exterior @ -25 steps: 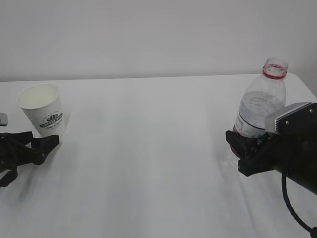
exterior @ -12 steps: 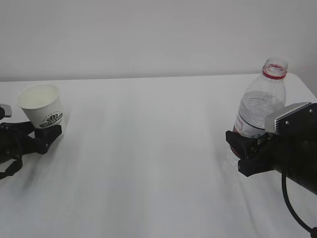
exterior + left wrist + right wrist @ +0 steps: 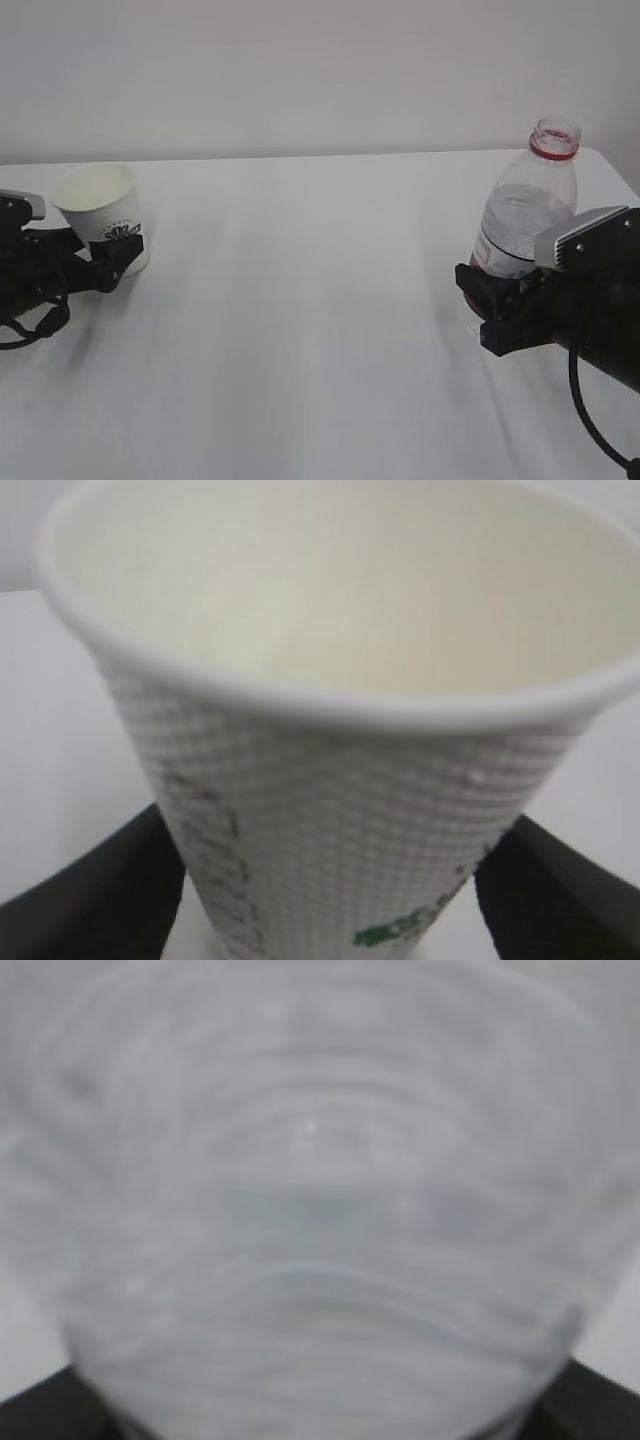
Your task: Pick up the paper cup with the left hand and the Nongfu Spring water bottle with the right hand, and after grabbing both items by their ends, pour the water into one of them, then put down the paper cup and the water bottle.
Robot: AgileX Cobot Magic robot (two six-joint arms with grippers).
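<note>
- Standing near the left edge of the white table (image 3: 300,330), toward its far side, the paper cup (image 3: 104,215) was upright with its mouth open to the ceiling.
- The left gripper (image 3: 118,262) reached in low from the left edge; its jaws were spread wide, one finger (image 3: 95,900) on each side of the cup's lower half, and whether they touched the wall could not be told.
- In the left wrist view the cup filled the picture: a dimpled white wall with green lettering low down, and a cream inside that showed no liquid.
- Near the right edge the water bottle (image 3: 522,222) stood upright, uncapped, with a red ring round its neck.
- The right gripper (image 3: 478,300) was at the bottle's lower part, its jaws set around the body; the red label was mostly hidden behind it.
- The right wrist view showed only the blurred ribbed body, black finger tips at both lower corners.
- The water level in the bottle could not be read clearly.
- Between cup and bottle lay bare table, and a plain pale wall (image 3: 320,70) rose behind the far edge.
</note>
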